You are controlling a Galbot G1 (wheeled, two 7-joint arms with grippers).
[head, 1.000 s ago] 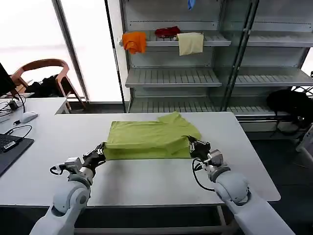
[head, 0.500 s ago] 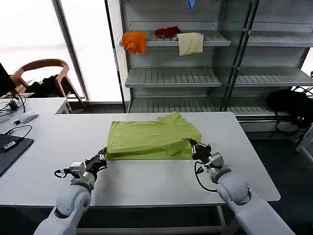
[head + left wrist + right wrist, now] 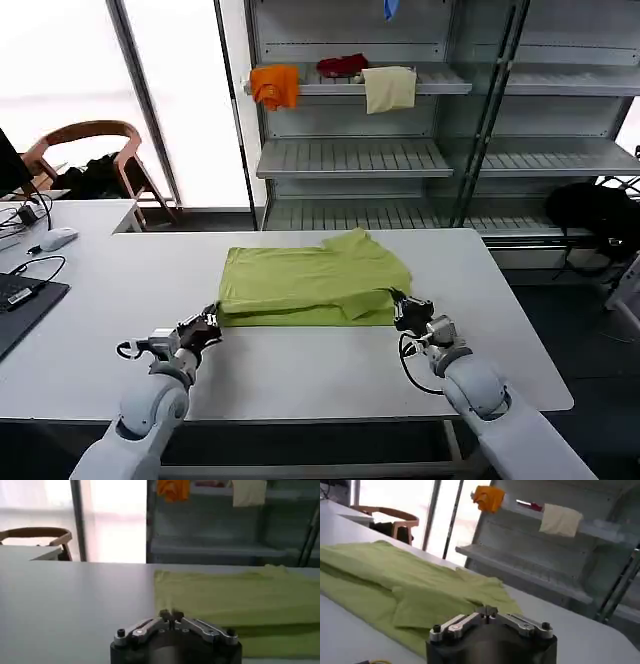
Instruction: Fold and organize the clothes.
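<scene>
The left gripper [image 3: 207,327] sits low over the table [image 3: 300,370], its fingers pressed together on nothing, as the left wrist view shows: the two tips meet at the middle with no cloth between them. Just ahead of it and slightly toward the robot's right lies the near left corner of the T-shirt [image 3: 310,285], right at the tips. The right gripper [image 3: 403,311] mirrors this at the other side: its fingers are likewise pinched shut and empty in the right wrist view, and the shirt's near right corner lies just ahead and toward the robot's left.

The lime-green shirt rests folded on the middle of the table, a wide band whose long axis runs across from one gripper to the other, its near edge doubled over and one sleeve poking out at the far right. Both grippers stand about equally near, each at its own end of the front edge.

Beyond, on the shelf [image 3: 400,88], hang an orange cloth [image 3: 275,85] and a cream cloth [image 3: 389,88], well apart from the work.
</scene>
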